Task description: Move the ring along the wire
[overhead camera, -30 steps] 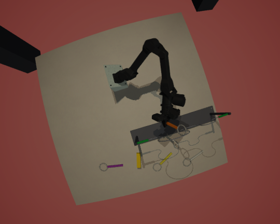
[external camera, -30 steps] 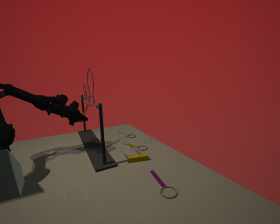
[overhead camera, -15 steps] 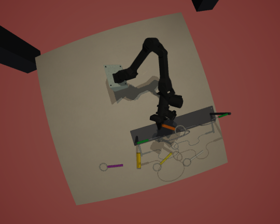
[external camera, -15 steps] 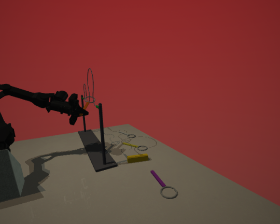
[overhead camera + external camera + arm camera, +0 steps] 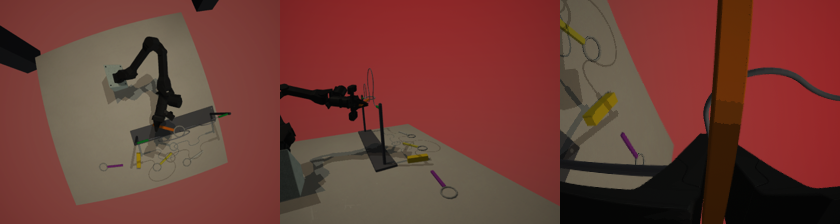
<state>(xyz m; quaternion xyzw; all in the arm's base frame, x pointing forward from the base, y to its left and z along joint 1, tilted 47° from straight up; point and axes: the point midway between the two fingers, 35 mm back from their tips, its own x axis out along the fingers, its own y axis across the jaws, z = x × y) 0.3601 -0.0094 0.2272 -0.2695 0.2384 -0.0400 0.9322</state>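
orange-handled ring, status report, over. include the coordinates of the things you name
gripper (image 5: 156, 129) (image 5: 366, 104) shut on orange handle (image 5: 166, 128) (image 5: 367, 99) (image 5: 730, 75); ring (image 5: 174, 132) (image 5: 374, 98) out between the two green parts (image 5: 142, 141) (image 5: 223, 115), not at either; grey wire (image 5: 775, 70) close by handle, contact can't be told

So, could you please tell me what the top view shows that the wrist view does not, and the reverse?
Only top: the light mounting plate and the ring at the orange handle's end.
Only wrist: the handle's near stretch between the gripper's fingers.
Both: the orange handle, yellow block and purple handle.
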